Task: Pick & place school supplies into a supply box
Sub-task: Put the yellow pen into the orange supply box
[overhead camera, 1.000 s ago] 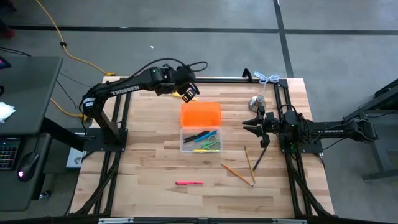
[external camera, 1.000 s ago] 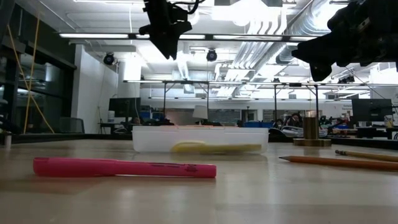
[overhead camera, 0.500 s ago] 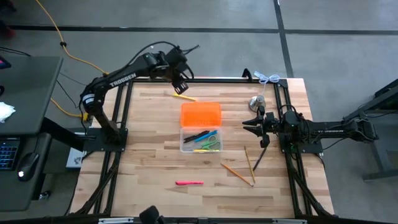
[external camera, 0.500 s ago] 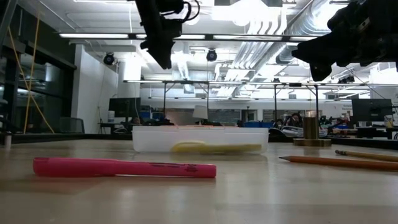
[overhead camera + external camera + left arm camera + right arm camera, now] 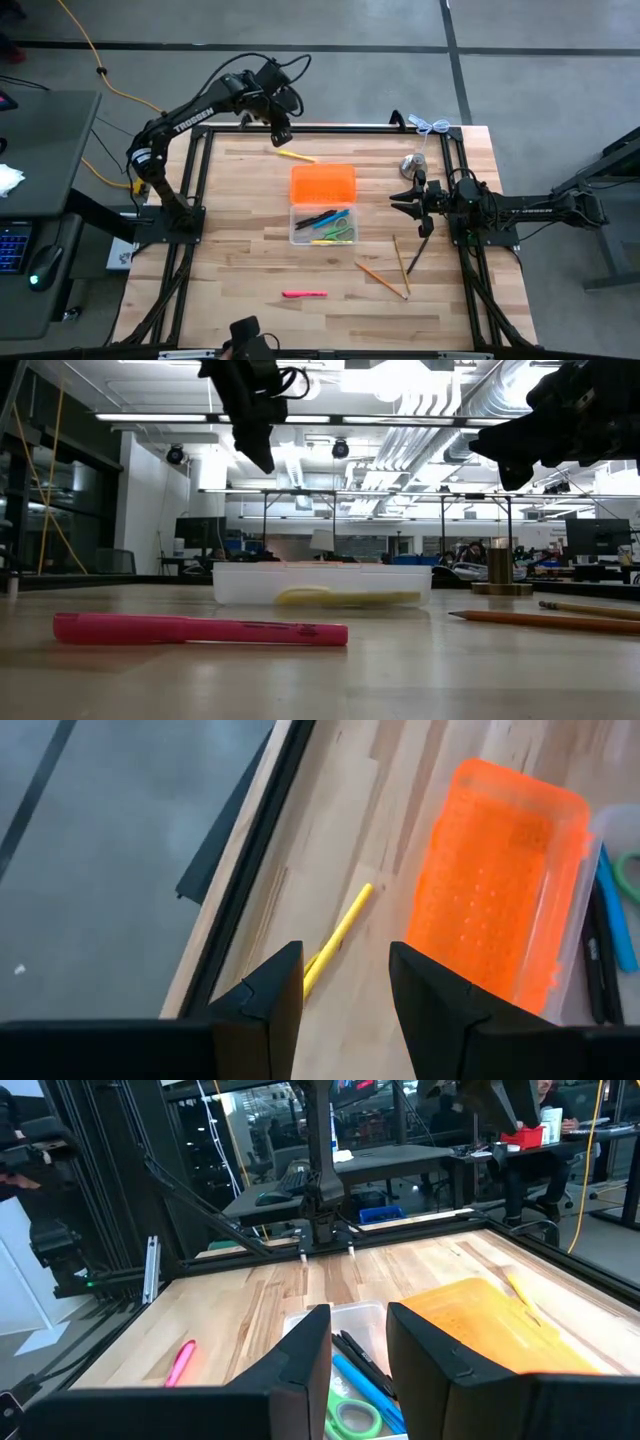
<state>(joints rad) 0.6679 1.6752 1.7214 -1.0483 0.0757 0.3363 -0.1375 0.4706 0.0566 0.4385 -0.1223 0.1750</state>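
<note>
A: Nearest the front edge of the desk [image 5: 250, 270]?

B: A pink marker [image 5: 304, 294], alone. Farther in, two wooden pencils [image 5: 390, 272] and a dark pen [image 5: 414, 258] lie by the right arm's base.

A: And the supply box [image 5: 322, 225]?

B: Mid-desk. Its clear tray holds a blue pen [image 5: 612, 910], black pens and green-handled scissors [image 5: 352, 1416]; the orange lid [image 5: 323, 184] lies open just behind.

A: The hands?

B: The right hand [image 5: 412, 195] hovers beside the box, fingers apart, empty. A silver metal object [image 5: 411, 164] stands behind it. The left hand [image 5: 345, 990] hangs over the far edge, fingers apart, holding nothing. A yellow pencil [image 5: 294, 154] lies below, seemingly clear of the lid.
</note>
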